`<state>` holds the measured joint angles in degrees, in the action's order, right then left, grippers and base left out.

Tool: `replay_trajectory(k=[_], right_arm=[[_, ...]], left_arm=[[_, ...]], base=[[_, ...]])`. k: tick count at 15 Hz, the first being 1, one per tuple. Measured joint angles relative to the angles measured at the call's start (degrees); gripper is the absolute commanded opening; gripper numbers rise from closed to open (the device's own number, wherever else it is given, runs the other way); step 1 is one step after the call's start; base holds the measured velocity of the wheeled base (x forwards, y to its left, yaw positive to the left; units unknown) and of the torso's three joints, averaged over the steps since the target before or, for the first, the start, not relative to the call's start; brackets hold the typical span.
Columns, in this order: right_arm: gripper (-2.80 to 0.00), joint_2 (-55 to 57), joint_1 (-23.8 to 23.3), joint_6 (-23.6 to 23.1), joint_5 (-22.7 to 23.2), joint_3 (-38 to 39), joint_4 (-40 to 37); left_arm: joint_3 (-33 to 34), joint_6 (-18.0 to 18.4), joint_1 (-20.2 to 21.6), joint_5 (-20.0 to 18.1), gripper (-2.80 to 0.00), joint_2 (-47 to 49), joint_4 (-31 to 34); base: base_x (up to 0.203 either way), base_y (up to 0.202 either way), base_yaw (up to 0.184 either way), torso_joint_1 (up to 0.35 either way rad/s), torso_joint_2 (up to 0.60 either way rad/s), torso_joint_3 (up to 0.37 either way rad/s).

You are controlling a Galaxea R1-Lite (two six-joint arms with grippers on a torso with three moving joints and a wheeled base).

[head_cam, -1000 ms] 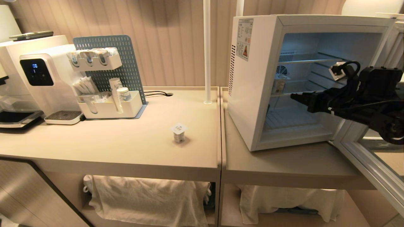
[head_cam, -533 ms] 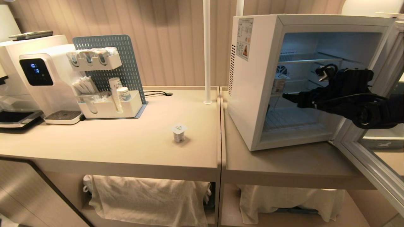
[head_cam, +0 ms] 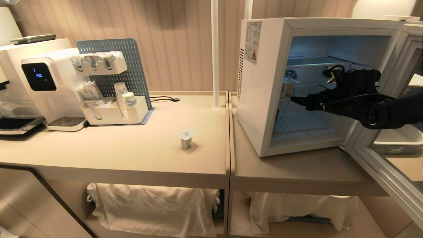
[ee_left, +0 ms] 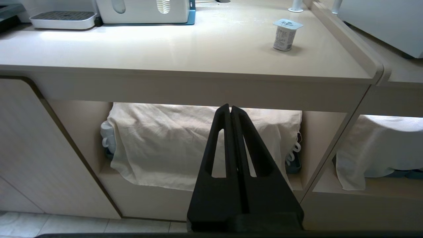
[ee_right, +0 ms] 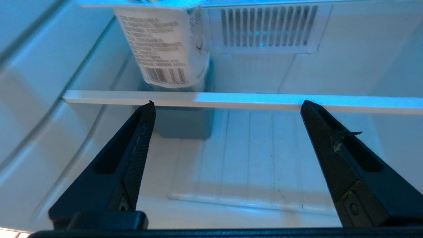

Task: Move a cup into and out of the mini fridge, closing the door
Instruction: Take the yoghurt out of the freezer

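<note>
The white mini fridge (head_cam: 261,99) stands on the right counter, its door (head_cam: 390,180) swung wide open to the right. One small white cup (head_cam: 288,87) sits on the middle shelf inside, at the left near the back wall. It shows as a printed cup with a barcode (ee_right: 165,46) in the right wrist view. My right gripper (head_cam: 294,99) reaches into the fridge, open and empty (ee_right: 228,103), its tips at the shelf's front edge, just short of the cup. A second cup (head_cam: 186,138) stands on the left counter (ee_left: 286,34). My left gripper (ee_left: 230,107) hangs shut in front of the counter.
A water dispenser (head_cam: 43,82) and a pegboard organiser (head_cam: 112,109) stand at the back left. A white pole (head_cam: 214,56) rises between the two counters. White cloths (head_cam: 155,205) cover the things on the shelves under the counters. A white tray (head_cam: 400,142) lies beyond the open door.
My right arm has pushed deeper into the fridge toward the cup on the shelf, and its jaws have spread wider. The left arm is unmoved.
</note>
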<state>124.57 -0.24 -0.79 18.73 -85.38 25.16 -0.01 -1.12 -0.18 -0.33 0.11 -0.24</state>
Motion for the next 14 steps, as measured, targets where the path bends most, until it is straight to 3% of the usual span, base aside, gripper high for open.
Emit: replay_trajectory(k=[8, 14], right_arm=[[0.00, -0.9, 1.5, 0.2, 0.0, -2.9, -4.3], [0.00, 3.8, 2.4, 0.1, -0.2, -12.1, -8.5]], left_arm=[[0.0, 0.0, -0.1, 0.0, -2.80, 0.0, 0.0], [0.0, 0.0, 0.0, 0.0, -2.80, 0.0, 0.0]], base=[[0.000, 0.000, 0.000, 0.000, 0.00, 0.000], [0.000, 0.000, 0.000, 0.000, 0.00, 0.000]])
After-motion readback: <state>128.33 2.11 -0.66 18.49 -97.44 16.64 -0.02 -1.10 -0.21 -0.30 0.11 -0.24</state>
